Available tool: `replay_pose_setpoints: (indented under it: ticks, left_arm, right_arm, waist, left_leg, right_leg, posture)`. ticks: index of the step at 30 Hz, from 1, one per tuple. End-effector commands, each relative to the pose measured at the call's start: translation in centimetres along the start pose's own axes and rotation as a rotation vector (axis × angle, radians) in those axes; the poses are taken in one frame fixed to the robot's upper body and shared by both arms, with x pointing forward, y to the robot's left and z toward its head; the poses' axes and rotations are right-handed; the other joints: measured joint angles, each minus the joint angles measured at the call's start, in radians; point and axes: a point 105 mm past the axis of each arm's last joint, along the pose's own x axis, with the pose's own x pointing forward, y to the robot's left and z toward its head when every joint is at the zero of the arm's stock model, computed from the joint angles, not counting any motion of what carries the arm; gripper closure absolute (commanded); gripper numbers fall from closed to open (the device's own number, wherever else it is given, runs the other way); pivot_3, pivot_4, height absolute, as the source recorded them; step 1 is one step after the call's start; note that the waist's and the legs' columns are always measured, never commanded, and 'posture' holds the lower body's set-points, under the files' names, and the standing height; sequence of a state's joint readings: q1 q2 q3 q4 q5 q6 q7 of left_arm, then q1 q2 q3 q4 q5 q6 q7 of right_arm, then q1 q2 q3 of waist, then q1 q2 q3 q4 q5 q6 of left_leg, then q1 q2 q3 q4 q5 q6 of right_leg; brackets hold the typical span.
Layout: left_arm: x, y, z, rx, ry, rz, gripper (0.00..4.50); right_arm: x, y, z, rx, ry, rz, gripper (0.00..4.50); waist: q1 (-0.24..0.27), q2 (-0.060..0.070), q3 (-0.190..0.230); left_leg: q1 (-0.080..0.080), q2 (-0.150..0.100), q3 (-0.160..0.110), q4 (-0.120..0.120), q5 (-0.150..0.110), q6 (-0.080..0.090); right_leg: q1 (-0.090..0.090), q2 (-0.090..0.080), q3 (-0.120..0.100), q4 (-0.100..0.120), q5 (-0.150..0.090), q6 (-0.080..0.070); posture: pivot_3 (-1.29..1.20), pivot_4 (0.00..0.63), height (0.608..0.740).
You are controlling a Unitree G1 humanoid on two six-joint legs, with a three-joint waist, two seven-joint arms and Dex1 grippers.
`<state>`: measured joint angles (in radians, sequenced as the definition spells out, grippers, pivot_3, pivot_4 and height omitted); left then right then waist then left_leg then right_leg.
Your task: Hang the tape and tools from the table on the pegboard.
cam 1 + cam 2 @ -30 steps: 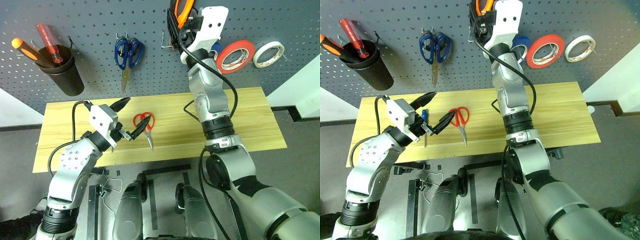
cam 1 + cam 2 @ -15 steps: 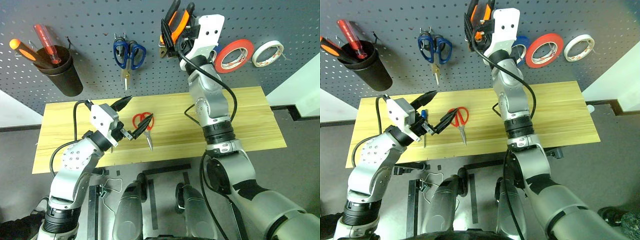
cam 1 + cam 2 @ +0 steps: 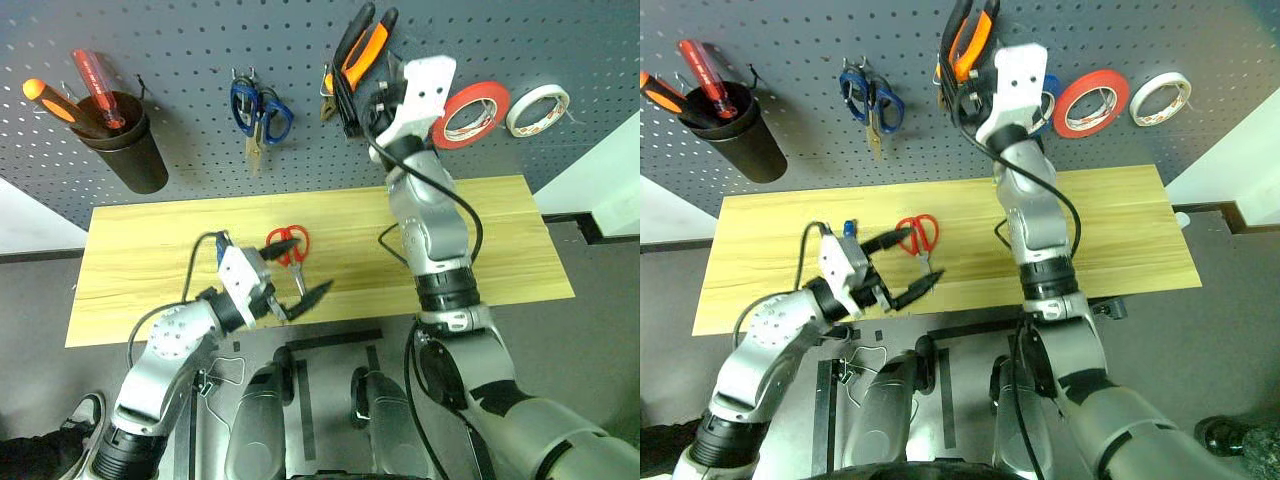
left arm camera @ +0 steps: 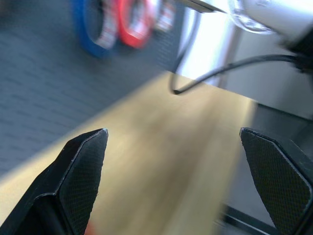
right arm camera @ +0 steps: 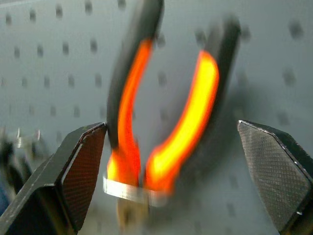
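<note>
A black cup (image 3: 130, 150) on the pegboard (image 3: 180, 60) holds two screwdrivers (image 3: 85, 90). The pliers (image 3: 355, 50) and red tape (image 3: 470, 113) hang there; the right gripper (image 5: 171, 166) gapes around the handles. The left gripper (image 3: 290, 300), spread empty, hovers well above the red scissors (image 3: 290, 250) on the table (image 3: 500, 240).

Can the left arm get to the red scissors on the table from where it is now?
Probably yes. The left gripper is open and hovers well above the red scissors, which lie flat on the table with nothing between them.
</note>
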<state>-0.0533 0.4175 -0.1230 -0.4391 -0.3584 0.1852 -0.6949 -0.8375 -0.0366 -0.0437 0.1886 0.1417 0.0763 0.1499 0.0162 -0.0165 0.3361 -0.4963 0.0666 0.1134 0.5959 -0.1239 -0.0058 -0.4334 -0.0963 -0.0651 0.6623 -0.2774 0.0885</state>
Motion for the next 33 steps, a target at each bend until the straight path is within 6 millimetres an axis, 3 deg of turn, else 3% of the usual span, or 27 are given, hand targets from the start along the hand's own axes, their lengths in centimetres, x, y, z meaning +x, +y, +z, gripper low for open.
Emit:
replay_pose_setpoints:
  ticks: [1, 12, 15, 17, 20, 27, 33]
  left_arm:
    - [0.4, 0.1, 1.3, 0.056, -0.058, 0.004, 0.0]
    - [0.7, 1.1, 0.7, 0.075, -0.055, -0.004, 0.0]
    - [-0.1, -0.9, 1.1, 0.092, -0.023, -0.075, 0.0]
    - [-0.3, -2.4, 0.6, 0.065, 0.017, -0.116, 0.0]
    - [-0.1, -0.8, -2.0, 0.046, 0.131, 0.042, 0.0]
    - [2.9, 3.4, -5.3, -0.132, 0.219, 0.463, 0.0]
    - [4.2, 4.4, -8.5, -0.297, 0.343, 0.697, 0.0]
  right_arm:
    - [-0.6, -0.1, 2.3, -0.039, -0.068, 0.013, 0.02]
    - [-3.0, -1.8, 1.8, -0.094, -0.01, -0.008, 0.02]
    - [-6.1, 0.5, 1.3, 0.02, 0.08, 0.219, 0.02]
    - [-9.1, 2.1, 1.6, 0.098, 0.144, 0.388, 0.02]
    - [-11.4, 2.1, 2.0, 0.126, 0.196, 0.428, 0.02]
    - [-10.3, 1.5, 1.8, 0.111, 0.215, 0.325, 0.02]
    - [-10.3, 1.8, 1.5, 0.113, 0.232, 0.298, 0.02]
  waist:
    - [-0.001, 0.0, -0.007]
    - [-0.002, -0.001, -0.065]
    - [0.0, -0.003, -0.073]
    - [0.001, -0.002, -0.075]
    - [0.009, 0.0, -0.082]
    - [-0.002, 0.0, -0.089]
    - [0.0, 0.0, -0.09]
  left_leg:
    - [0.0, 0.0, 0.0, 0.0, -0.001, -0.001]
    - [0.001, 0.0, 0.0, 0.0, -0.001, 0.001]
    - [0.001, 0.0, 0.0, 0.0, -0.001, 0.001]
    - [0.001, 0.0, -0.001, 0.0, -0.002, 0.002]
    - [0.002, 0.0, -0.002, 0.0, -0.003, 0.005]
    - [0.006, 0.005, -0.009, 0.001, -0.005, 0.002]
    - [0.003, 0.004, -0.008, 0.003, -0.002, 0.007]
  right_leg:
    - [0.0, 0.0, 0.0, 0.0, 0.0, 0.0]
    - [0.0, 0.002, 0.0, 0.0, 0.001, -0.001]
    - [0.0, 0.002, 0.0, 0.0, 0.001, -0.001]
    - [0.002, 0.002, 0.0, -0.002, 0.001, -0.001]
    - [0.004, 0.001, 0.0, -0.004, 0.001, -0.001]
    - [0.008, 0.005, -0.001, -0.017, 0.012, -0.01]
    - [0.008, 0.003, 0.0, -0.015, 0.013, -0.007]
  posture:
    - [0.13, 0.198, 0.717]
    - [0.1, 0.16, 0.717]
    - [0.1, 0.159, 0.717]
    - [0.1, 0.16, 0.717]
    - [0.09, 0.166, 0.717]
    - [0.06, 0.193, 0.717]
    - [0.05, 0.217, 0.717]
